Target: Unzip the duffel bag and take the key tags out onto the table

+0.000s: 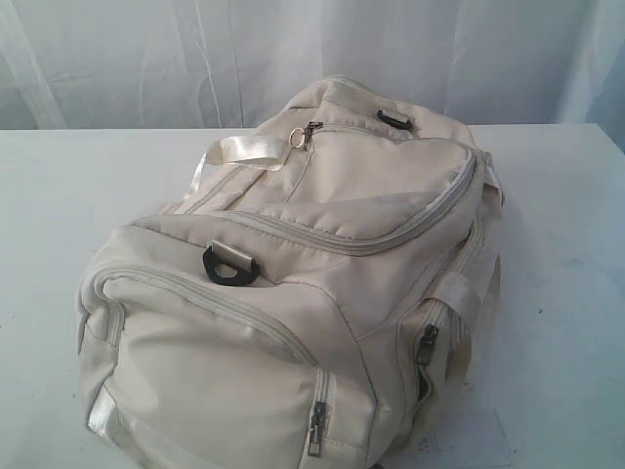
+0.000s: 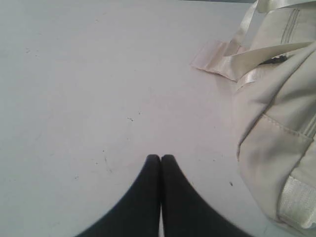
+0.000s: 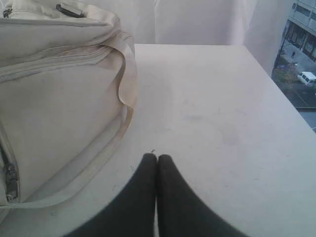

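The cream duffel bag (image 1: pixel 303 293) lies across the middle of the white table (image 1: pixel 566 254), every zipper I can see closed. Its top zipper pull (image 1: pixel 309 133) sits near the far end by a strap handle (image 1: pixel 239 151). No key tags show anywhere. Neither gripper appears in the exterior view. My left gripper (image 2: pixel 161 157) is shut, empty, over bare table (image 2: pixel 74 98) with the bag's end (image 2: pixel 281 128) beside it. Over the table (image 3: pixel 222 108) my right gripper (image 3: pixel 157 156) is also shut on nothing, the bag's side (image 3: pixel 59 108) close by.
Black D-rings (image 1: pixel 231 265) (image 1: pixel 395 119) sit on the bag's top. Side pocket zippers (image 1: pixel 427 344) (image 1: pixel 317 426) hang at the near end. A white curtain (image 1: pixel 195 59) backs the table. The table's edge (image 3: pixel 276 84) drops off beside the right gripper.
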Controlling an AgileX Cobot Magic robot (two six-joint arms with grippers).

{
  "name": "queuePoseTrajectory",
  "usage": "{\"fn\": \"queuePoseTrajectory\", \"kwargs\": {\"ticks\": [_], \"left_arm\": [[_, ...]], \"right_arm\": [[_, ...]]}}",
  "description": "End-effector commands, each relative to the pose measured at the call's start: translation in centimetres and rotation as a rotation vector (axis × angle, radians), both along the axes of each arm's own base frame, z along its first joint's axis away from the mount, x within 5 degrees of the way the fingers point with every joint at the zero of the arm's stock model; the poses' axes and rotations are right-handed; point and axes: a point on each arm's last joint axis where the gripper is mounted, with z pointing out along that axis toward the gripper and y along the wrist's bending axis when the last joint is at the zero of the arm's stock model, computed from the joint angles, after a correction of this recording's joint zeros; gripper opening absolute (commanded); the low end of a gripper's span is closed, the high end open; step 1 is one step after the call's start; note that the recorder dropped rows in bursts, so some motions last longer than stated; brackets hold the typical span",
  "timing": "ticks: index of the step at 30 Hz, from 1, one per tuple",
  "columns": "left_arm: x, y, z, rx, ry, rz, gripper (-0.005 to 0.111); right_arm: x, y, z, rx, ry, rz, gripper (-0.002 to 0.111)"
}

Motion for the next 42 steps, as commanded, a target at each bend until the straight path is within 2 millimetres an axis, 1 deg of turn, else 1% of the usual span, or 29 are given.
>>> {"fn": "queuePoseTrajectory", "kwargs": {"ticks": [1, 17, 21, 23, 25, 26, 28, 29, 30, 32, 35, 37, 38, 40, 41, 42], "left_arm": [[0.0, -0.1, -0.1, -0.008, 0.0, -0.007, 0.0], [0.0, -0.1, -0.1, -0.008, 0.0, -0.007, 0.0], [0.2, 0.0, 0.7, -0.002, -0.098, -0.006, 0.0], [0.4, 0.0, 1.8, -0.042, -0.214, 0.005, 0.0], [0.4, 0.1, 4.2, -0.063, -0.482, 0.012, 0.0], [0.1, 0.1, 5.7, -0.071, -0.657, 0.015, 0.0], [-0.9, 0.3, 7.7, -0.078, -0.898, 0.018, 0.0], [-1.6, 0.3, 8.7, -0.11, -1.026, 0.015, 0.0], [-2.1, 0.4, 9.3, -0.181, -1.114, -0.001, 0.0], [-2.9, 0.4, 10.0, -0.254, -1.228, -0.025, 0.0], [-3.9, 0.5, 10.7, -0.281, -1.361, -0.044, 0.0], [-3.8, 0.5, 10.6, -0.308, -1.34, -0.05, 0.0], [-3.4, 0.5, 10.4, -0.361, -1.289, -0.063, 0.0], [-2.7, 0.4, 10.8, -0.515, -1.154, -0.094, 0.0], [-2.4, 0.3, 11.5, -0.613, -1.045, -0.101, 0.0], [-2.2, 0.2, 12.0, -0.653, -0.972, -0.097, 0.0]], "right_arm": [[0.0, 0.0, -0.1, -0.005, -0.014, 0.005, 0.0], [0.0, 0.0, -0.1, -0.005, -0.014, 0.005, 0.0], [0.0, 0.0, -0.1, -0.005, -0.014, 0.005, 0.0], [0.0, 0.0, -0.1, -0.005, -0.014, 0.005, 0.0], [0.0, 0.0, -0.1, -0.005, -0.014, 0.005, 0.0], [0.0, 0.0, -0.1, -0.005, -0.014, 0.005, 0.0], [0.0, 0.0, -0.1, -0.005, -0.014, 0.005, 0.0], [0.0, 0.0, -0.1, -0.005, -0.014, 0.005, 0.0], [0.0, 0.0, -0.1, -0.005, -0.014, 0.005, 0.0], [0.0, 0.0, -0.1, -0.005, -0.014, 0.005, 0.0], [0.0, 0.0, -0.1, -0.005, -0.014, 0.005, 0.0], [0.0, 0.0, -0.1, -0.005, -0.014, 0.005, 0.0], [0.0, 0.0, -0.1, -0.005, -0.014, 0.005, 0.0], [0.0, 0.0, -0.1, -0.005, -0.014, 0.005, 0.0], [0.0, 0.0, -0.1, -0.005, -0.014, 0.005, 0.0], [0.0, 0.0, -0.1, -0.005, -0.014, 0.005, 0.0]]}}
